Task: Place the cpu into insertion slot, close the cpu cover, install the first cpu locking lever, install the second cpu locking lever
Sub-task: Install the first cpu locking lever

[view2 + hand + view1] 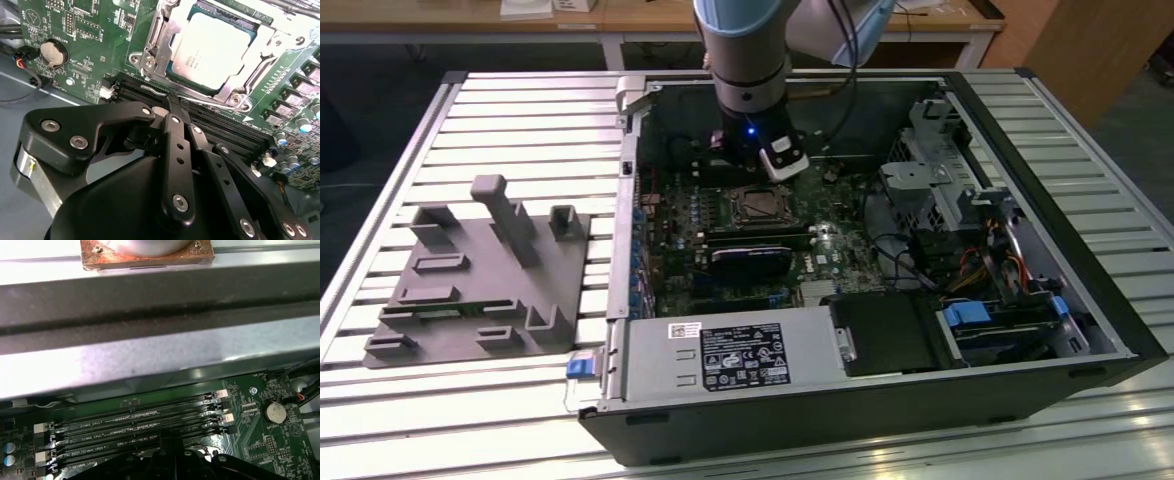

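My gripper, fingers pressed together and holding nothing, sits just short of the cpu seated under the cpu cover; I judge lever work is in hand, needing a precise hook.

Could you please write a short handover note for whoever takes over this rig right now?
Gripper: fingers shut together, holding nothing, tips down at the memory slots beside the socket.
The cpu sits in the insertion slot.
The cpu cover lies closed over it.
Done: cpu placed, cover closed.
Left: whether either locking lever is latched cannot be told from these views; check both.
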Action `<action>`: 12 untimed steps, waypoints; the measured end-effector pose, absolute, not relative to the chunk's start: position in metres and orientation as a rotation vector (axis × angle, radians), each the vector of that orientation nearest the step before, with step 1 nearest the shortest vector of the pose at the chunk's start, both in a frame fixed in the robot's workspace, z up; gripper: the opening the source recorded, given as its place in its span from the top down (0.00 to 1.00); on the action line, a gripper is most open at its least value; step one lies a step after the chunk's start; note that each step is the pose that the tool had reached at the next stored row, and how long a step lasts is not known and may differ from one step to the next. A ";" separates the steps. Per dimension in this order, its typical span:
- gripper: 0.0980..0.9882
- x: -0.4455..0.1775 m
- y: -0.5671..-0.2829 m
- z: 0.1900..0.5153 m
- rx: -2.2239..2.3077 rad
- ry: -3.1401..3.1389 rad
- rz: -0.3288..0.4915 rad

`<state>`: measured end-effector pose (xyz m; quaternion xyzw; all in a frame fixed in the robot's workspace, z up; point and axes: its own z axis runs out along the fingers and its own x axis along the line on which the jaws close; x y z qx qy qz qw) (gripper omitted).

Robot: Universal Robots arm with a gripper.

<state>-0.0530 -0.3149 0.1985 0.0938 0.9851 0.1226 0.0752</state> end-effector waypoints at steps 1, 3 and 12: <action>0.99 -0.053 -0.315 0.198 0.285 2.954 0.367; 0.99 -0.053 -0.315 0.197 0.293 2.953 0.365; 0.99 -0.053 -0.315 0.192 0.323 2.945 0.346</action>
